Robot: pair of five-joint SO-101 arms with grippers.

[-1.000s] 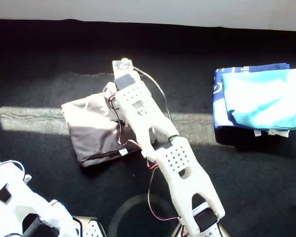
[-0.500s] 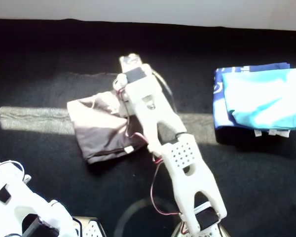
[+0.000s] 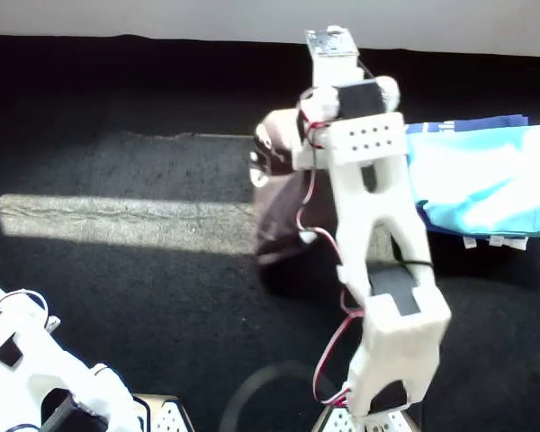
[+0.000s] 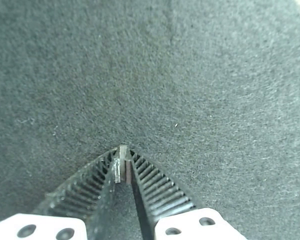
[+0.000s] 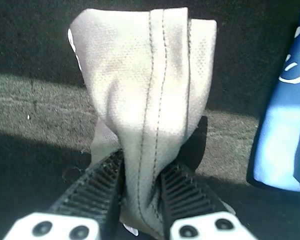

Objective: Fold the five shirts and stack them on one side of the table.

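At the table's [image 3: 117,297] right edge sits the stack [image 3: 472,193] of folded shirts: light blue shirt [image 3: 486,175] on top, blue shirt [image 3: 399,175] under it, black shirt [image 3: 468,256] at the bottom. The stack runs off the high view's right side. Room to move: a wide stretch of dark table left of the right arm [image 3: 378,225], crossed by a sunlit band [image 3: 99,220]. Pale wall [image 3: 162,13] along the far edge. Left arm [image 3: 36,378] sits in the near left corner, well apart from the shirts. Right arm reaches from the near edge toward the far side, just beside the stack, overlapping its left edge in the high view.

Right gripper [image 3: 272,151] is clamped on the grey shirt [image 3: 283,216], jaws nearly together with bunched cloth pinched between them. High view: the shirt is a blur hanging from the gripper, left of the arm, near the stack, stretched toward the near side. Right wrist view gives the detail: cloth squeezed between the ribbed fingers [image 5: 92,187], shirt widening away from them. A double stitched seam runs straight out from the jaws, so the long axis follows the gripper's line. The blue shirt shows close by at one side; cannot tell if they touch. Left wrist view: left gripper [image 4: 122,167] fully closed, tips touching, nothing held, over dark table.
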